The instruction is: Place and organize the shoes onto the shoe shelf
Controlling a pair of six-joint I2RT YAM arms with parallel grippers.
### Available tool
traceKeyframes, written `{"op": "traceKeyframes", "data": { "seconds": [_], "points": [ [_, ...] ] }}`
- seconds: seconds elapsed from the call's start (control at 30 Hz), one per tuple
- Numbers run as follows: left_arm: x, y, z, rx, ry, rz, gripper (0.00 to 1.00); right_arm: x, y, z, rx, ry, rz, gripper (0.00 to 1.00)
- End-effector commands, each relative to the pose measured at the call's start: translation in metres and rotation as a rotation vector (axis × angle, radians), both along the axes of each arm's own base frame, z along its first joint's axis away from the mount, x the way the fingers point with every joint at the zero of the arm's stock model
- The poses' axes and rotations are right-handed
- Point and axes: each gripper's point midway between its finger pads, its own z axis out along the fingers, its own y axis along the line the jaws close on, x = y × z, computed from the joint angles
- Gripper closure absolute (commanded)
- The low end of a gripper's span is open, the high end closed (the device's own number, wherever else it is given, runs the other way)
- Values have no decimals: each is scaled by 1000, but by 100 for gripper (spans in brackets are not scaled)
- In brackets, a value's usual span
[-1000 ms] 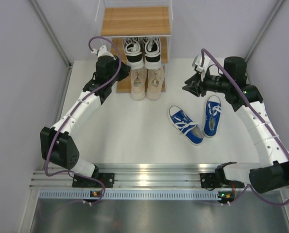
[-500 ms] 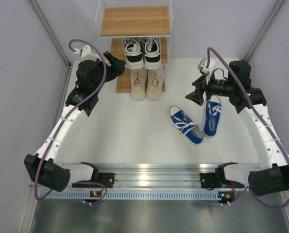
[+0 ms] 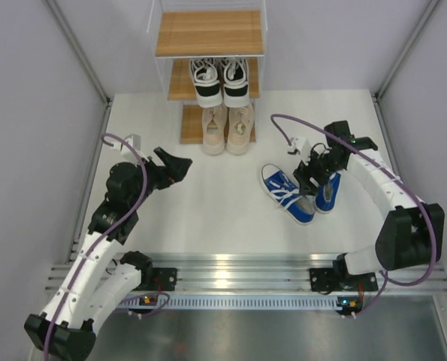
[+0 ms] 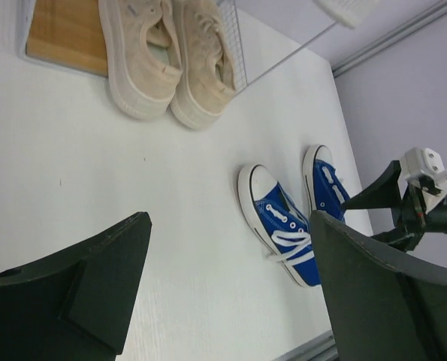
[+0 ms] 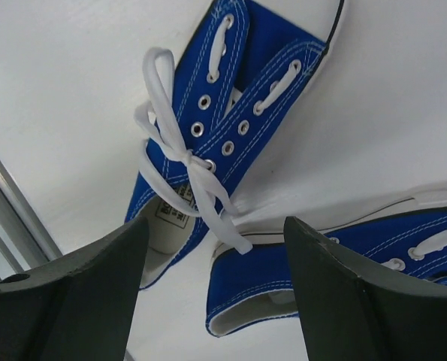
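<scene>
The shoe shelf (image 3: 208, 34) stands at the table's far edge. Its middle board carries the black-and-white pair (image 3: 221, 80). The beige pair (image 3: 228, 128) rests on the bottom board, heels out over the table. Both blue shoes (image 3: 287, 194) lie on the table at the right; the right-hand one (image 3: 330, 192) is partly covered by my right gripper (image 3: 313, 177). That gripper hovers open over their heels (image 5: 283, 278), holding nothing. My left gripper (image 3: 176, 165) is open and empty over bare table at the left, with the beige pair (image 4: 170, 64) and blue shoes (image 4: 279, 226) ahead of it.
White walls and slanted frame posts (image 3: 80, 56) close in the table on both sides. A metal rail (image 3: 231, 267) with the arm bases runs along the near edge. The shelf's bare bottom board (image 4: 69, 34) shows left of the beige pair.
My left arm has drawn back from the shelf to the near left and its jaws have spread. My right arm has swung down over the blue shoes, jaws wider.
</scene>
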Motion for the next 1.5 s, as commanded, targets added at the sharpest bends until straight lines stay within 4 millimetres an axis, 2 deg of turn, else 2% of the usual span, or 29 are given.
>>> {"op": "traceKeyframes", "data": {
  "seconds": [0.0, 0.03, 0.17, 0.37, 0.47, 0.5, 0.57, 0.63, 0.67, 0.7, 0.77, 0.8, 0.83, 0.87, 0.93, 0.97, 1.0, 1.07, 1.27, 1.47],
  "points": [
    [-17, -5, -4, -125, 22, -14, 8, 7, -25, -21, -139, -22, 28, 28],
    [-19, -6, -15, -148, 51, -15, 8, 9, -25, -28, -149, -12, 24, 29],
    [-27, -14, -29, -210, 99, -48, 8, 12, -24, -52, -184, 12, -42, 34],
    [-31, -41, -44, -288, 202, -179, 9, 4, 3, -79, -204, 28, -68, 40],
    [-30, -53, -57, -318, 288, -215, 9, 11, 13, -80, -166, 34, -156, 59],
    [-28, -57, -65, -320, 318, -217, 9, 14, 13, -79, -163, 37, -193, 81],
    [-31, -71, -62, -342, 312, -256, 9, 17, 21, -71, -107, 70, -240, 100],
    [-27, -84, -61, -364, 296, -276, 9, 19, 27, -56, -6, 94, -294, 100],
    [-33, -99, -60, -366, 295, -322, 9, 21, 31, -47, 48, 116, -337, 100],
    [-32, -108, -67, -359, 319, -335, 9, 21, 36, -37, 123, 143, -358, 100],
    [-36, -131, -59, -359, 303, -391, 9, 23, 42, -14, 238, 166, -431, 100],
    [-34, -139, -70, -345, 334, -395, 9, 27, 45, -2, 299, 157, -449, 100],
    [-34, -147, -68, -344, 332, -413, 9, 29, 47, 13, 341, 132, -475, 100],
    [-31, -160, -67, -343, 331, -439, 9, 28, 49, 17, 386, 178, -575, 100],
    [-30, -173, -65, -343, 329, -473, 9, 34, 54, 36, 483, 199, -700, 100],
    [-28, -181, -57, -349, 316, -498, 9, 36, 54, 39, 500, 213, -749, 100],
    [-26, -189, -64, -339, 340, -516, 9, 39, 52, 39, 503, 226, -805, 100],
    [-25, -200, -62, -325, 338, -552, 9, 37, 54, 40, 524, 280, -871, 100],
    [-20, -234, -53, -328, 335, -645, 9, 30, 64, 46, 599, 356, -881, 100],
    [-26, -259, -62, -312, 379, -724, 9, 29, 74, 57, 659, 416, -873, 100]
  ]
}}
